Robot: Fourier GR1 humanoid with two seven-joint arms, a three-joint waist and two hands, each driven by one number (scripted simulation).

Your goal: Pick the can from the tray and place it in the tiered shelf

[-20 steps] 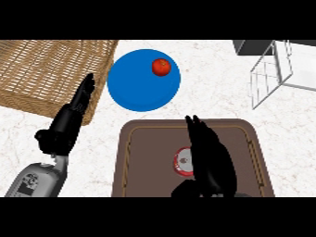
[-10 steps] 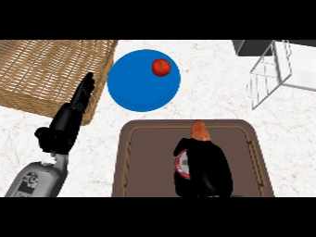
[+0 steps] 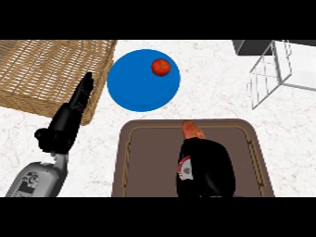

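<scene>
Brown tray (image 3: 249, 139) is seen lying on the white marbled worktop (image 3: 304, 139), at the lower middle of the head view. Right hand (image 3: 207, 166) is placed over the tray's middle, its black fingers curled round the can (image 3: 185, 167); only a small red and white patch of the can is seen at the hand's left side. An orange-brown object (image 3: 193, 130) is seen sticking out just beyond the hand, toward the tray's far edge; what it is cannot be told. The can is thus held within the tray's outline; whether it touches the tray floor cannot be told.

Left hand (image 3: 71, 118) is shown left of the tray, fingers straight and released, pointed up toward the wicker basket (image 3: 30, 69), nothing held. A blue plate (image 3: 136, 85) is set between basket and tray, with a red fruit (image 3: 161, 67) resting near its far right rim. The wire tiered shelf (image 3: 273, 76) is seen at upper right, well apart from the tray.
</scene>
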